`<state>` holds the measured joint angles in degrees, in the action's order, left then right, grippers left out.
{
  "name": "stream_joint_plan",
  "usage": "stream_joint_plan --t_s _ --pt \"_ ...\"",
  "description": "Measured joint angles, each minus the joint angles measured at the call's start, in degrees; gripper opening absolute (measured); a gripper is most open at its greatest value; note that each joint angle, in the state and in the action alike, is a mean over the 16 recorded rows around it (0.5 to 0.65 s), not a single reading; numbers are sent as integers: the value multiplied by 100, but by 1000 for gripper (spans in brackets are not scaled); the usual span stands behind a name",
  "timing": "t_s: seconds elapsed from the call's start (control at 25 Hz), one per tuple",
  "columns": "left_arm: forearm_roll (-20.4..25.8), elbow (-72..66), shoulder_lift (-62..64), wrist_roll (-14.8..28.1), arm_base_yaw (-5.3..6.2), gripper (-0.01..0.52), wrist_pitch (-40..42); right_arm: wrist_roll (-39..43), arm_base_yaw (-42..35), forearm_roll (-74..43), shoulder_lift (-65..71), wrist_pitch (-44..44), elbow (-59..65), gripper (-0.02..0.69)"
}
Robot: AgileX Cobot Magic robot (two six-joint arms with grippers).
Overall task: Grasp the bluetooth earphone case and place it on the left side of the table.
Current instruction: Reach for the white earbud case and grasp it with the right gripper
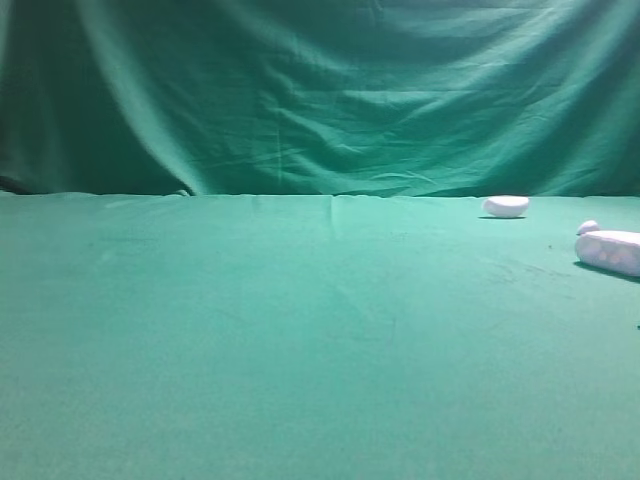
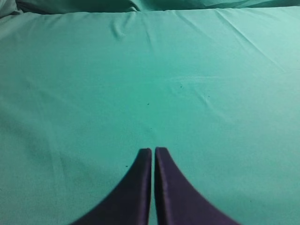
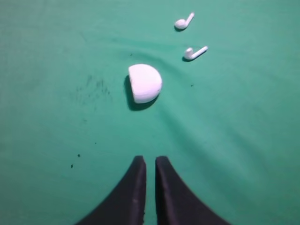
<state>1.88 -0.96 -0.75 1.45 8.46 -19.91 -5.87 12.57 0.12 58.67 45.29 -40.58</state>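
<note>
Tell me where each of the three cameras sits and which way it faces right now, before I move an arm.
Exterior high: sits low in front, facing the green backdrop across the table; shows the bluetooth earphone case at the right edge and a white half-dome; no robot parts.
Left wrist: looks down past the shut left gripper at bare cloth.
Right wrist: looks down past the shut right gripper at a white half-dome and two earbuds.
Shared: the green cloth; probably the half-dome.
</note>
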Motion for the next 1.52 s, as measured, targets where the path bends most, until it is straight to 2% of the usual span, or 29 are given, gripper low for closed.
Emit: stream_joint_plan --t_s 0.16,0.28,0.4,0.6,0.92,1.28,1.52 --pt "0 0 0 0 0 0 0 -61 51 18 935 -79 -395 520" --pt "0 0 0 0 0 0 0 -107 90 23 1592 -162 -659 593" --pt "0 0 0 0 0 0 0 -152 129 25 2198 -249 -901 631" --pt "0 0 0 0 0 0 0 -211 174 21 3075 -397 -1239 638" --pt "0 0 0 0 0 0 0 -217 180 3 3976 -544 -1580 581" --pt "0 0 0 0 0 0 0 -213 180 -105 4270 -581 -1700 404" --pt "0 0 0 0 0 0 0 -210 274 -153 4288 -209 -2148 319"
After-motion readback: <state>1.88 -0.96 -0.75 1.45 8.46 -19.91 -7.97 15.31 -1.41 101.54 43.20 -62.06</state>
